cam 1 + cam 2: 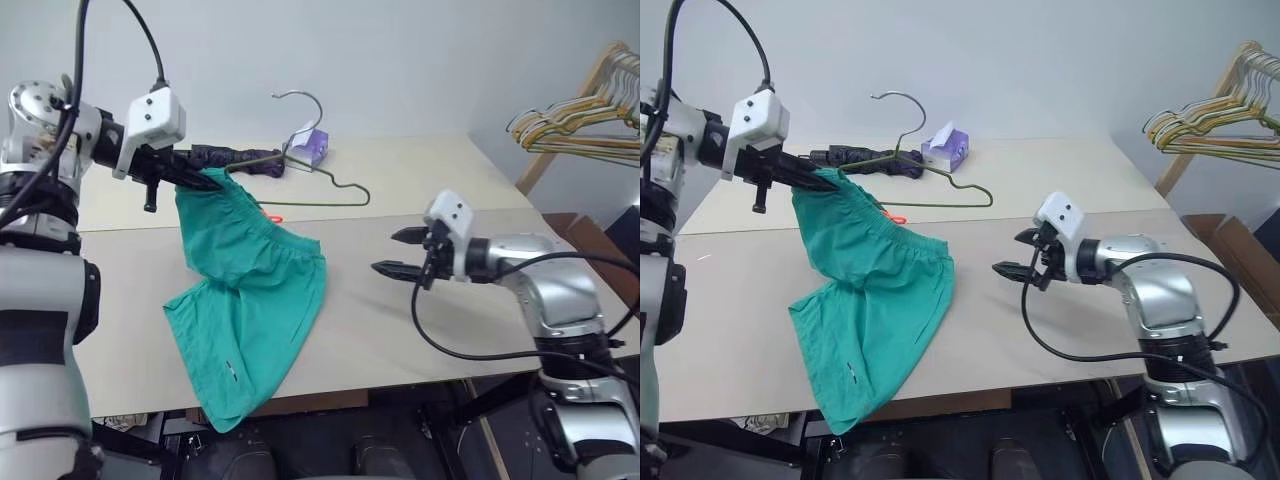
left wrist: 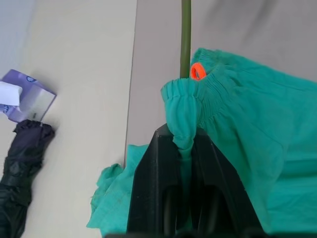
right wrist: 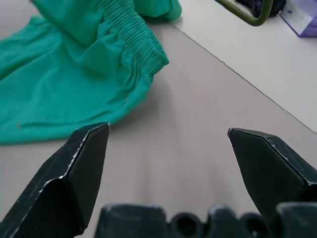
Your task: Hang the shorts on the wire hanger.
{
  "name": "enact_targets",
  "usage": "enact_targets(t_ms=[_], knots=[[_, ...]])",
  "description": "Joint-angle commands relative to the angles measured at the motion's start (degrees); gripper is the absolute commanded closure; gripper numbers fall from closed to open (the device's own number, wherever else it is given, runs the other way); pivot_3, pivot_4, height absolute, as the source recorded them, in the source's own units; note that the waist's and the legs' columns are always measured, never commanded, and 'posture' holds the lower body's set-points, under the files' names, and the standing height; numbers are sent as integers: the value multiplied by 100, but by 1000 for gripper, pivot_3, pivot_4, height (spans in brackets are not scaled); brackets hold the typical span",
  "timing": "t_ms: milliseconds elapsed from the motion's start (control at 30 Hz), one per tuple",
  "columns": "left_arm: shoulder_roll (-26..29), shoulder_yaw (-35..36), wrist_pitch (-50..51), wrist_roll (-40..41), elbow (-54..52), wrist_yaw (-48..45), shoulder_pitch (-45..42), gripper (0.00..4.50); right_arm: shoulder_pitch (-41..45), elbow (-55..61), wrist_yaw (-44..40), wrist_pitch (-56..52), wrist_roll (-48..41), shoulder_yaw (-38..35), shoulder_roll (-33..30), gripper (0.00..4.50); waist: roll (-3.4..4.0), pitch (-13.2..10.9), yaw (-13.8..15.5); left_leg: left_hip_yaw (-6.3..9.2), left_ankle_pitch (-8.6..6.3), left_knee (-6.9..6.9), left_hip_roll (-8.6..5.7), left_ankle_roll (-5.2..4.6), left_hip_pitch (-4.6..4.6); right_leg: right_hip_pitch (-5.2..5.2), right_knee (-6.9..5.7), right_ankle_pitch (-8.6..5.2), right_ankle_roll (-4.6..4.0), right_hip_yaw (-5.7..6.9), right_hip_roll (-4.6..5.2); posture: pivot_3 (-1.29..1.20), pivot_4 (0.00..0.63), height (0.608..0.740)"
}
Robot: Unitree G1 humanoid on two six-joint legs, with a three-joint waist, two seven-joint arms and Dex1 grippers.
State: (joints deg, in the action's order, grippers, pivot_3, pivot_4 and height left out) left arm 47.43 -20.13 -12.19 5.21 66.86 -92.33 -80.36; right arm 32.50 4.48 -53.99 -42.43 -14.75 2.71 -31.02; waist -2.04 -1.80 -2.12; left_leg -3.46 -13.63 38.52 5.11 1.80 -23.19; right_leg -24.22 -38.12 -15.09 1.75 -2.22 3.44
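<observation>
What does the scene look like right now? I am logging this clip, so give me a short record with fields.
left gripper: shut on the waistband of the shorts, lifting that corner above the table
shorts: teal-green, one end raised, the rest lying on the table with a leg over the near edge
right gripper: open, holding nothing, apart from the shorts
wire hanger: behind the shorts, hook up, one end in the waistband
other items: dark folded umbrella, purple tissue box, bunch of hangers

Light: bright, even, diffuse over the bench (image 1: 420, 340).
Shadows: soft, faint beneath the right end effector (image 1: 400, 252).
Glare: mild on the wall.
Focus: right wrist view blurs the gripper parts nearest the camera.
</observation>
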Motion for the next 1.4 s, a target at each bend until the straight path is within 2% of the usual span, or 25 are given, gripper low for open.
enact_targets(t_ms=[33, 333, 433, 800, 967, 1133, 1400], knots=[[34, 236, 27, -29, -52, -17, -210, 4500, 285, -841, 325, 397, 81, 371, 671, 25, 0, 0, -29, 0, 0, 1, 0, 0, -2, -1, 0, 0, 0, 0, 0, 23, 0, 740], [68, 275, 80, -45, -116, -17, -265, 4500, 1558, -3493, 320, 1059, 26, 400, 1866, 25, 1, -1, -43, 4, -2, 10, 0, -4, -12, -4, -1, 0, 1, 3, 1, 40, 0, 740], [76, 281, 101, -31, -131, -17, -259, 4500, 1699, -3819, 95, 1194, -43, 378, 2017, 517, 1, -1, -23, 7, -2, 10, 0, -4, -13, -3, -2, 0, 2, 5, 1, 47, 0, 740], [115, 348, 120, -42, -130, -17, -178, 4500, 1859, -4358, 272, 1332, 89, 343, 2166, 4396, 1, -1, -36, 8, -2, 14, 0, -4, -16, -5, -8, 0, 3, 6, 2, 52, 0, 740], [146, 334, 137, 50, -183, -17, -134, 4500, 1744, -4260, 484, 1404, 295, 386, 2014, 4461, 1, -1, -34, 9, -2, 14, 0, -4, -16, -5, -9, 0, 3, 6, 2, 49, 0, 740], [394, -9, 277, 425, -506, -17, 23, 4500, 1655, -4269, 1076, 1630, 457, 108, 1640, 4461, 1, -1, -38, 9, -2, 14, 0, -4, -17, -5, -8, 0, 3, 5, 2, 40, 0, 740], [790, -416, 327, 747, -820, -17, 277, 4500, 1354, -3647, 1081, 1591, 334, -221, 852, 4461, 2, -1, -37, 8, -3, 13, 0, -5, -15, -4, -7, 0, 3, 4, 2, 34, 0, 740]])
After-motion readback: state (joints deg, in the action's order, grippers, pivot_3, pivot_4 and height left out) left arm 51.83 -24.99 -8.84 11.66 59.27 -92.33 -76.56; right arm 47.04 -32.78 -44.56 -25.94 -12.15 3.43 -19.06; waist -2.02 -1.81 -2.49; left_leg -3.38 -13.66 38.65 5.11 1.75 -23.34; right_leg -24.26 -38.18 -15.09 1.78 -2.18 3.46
